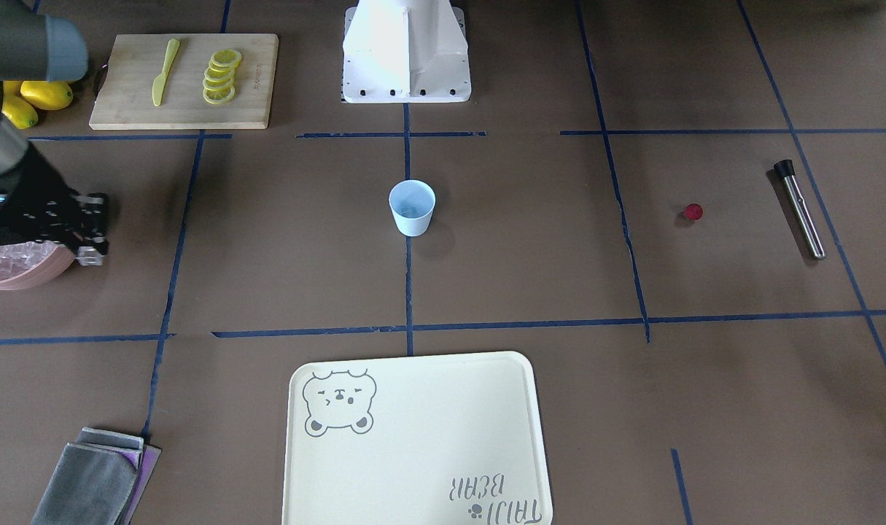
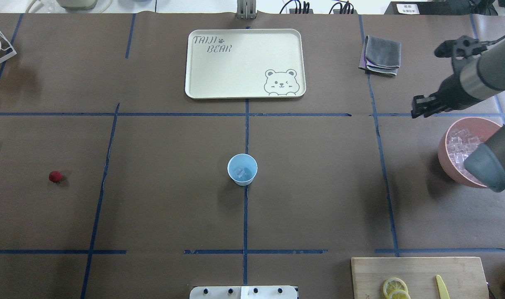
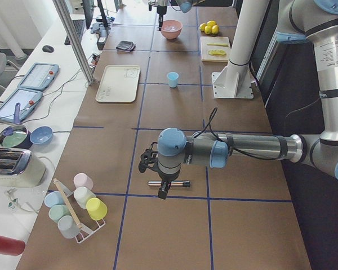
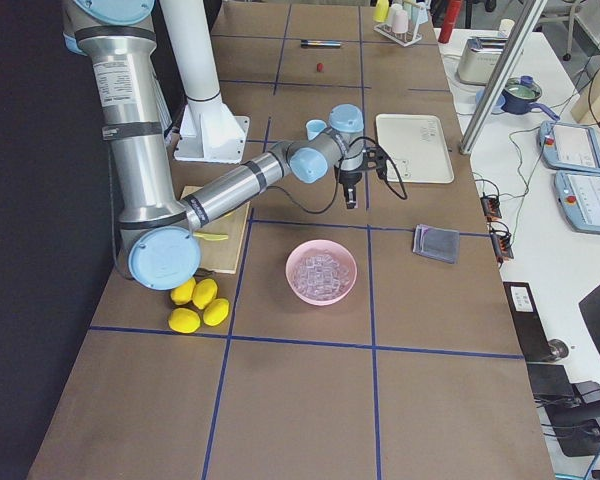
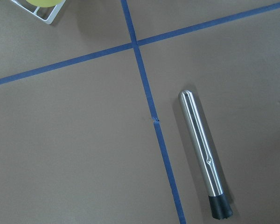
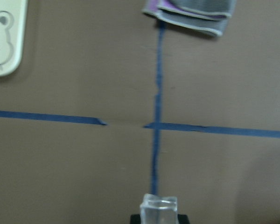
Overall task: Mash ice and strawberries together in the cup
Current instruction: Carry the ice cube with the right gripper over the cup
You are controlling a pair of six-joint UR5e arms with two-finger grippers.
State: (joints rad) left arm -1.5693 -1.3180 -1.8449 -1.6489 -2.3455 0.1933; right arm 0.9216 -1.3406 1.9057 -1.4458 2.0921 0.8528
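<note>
Right gripper [image 1: 91, 248] clamps 1 ice cube [image 6: 158, 210] by the table's [image 1: 523, 255] right edge. The cube is probably hard, light and slick, best pinched across flat faces. Left gripper [image 3: 162, 191]: empty, cannot tell whether open or closed.

The cup [image 2: 242, 169] stands alone at the bench's middle, with open surface on every side and its mouth uncovered. The robot base [image 1: 406, 51] at the robot's edge and the tray [image 2: 244, 62] at the operators' edge are both well apart from it. The strawberry [image 2: 55, 177] lies on open bench toward the left end. The muddler [image 1: 800, 209] lies nearer that end, under the left arm [image 3: 242, 149]. The right end is crowded with the pink bowl [image 2: 443, 160], cutting board [image 1: 122, 87], lemons [image 1: 47, 93] and cloth [image 2: 383, 52]. The right gripper [image 1: 90, 251], pinching an ice cube [image 6: 158, 210], hangs raised on the bowl's cup-facing side.
</note>
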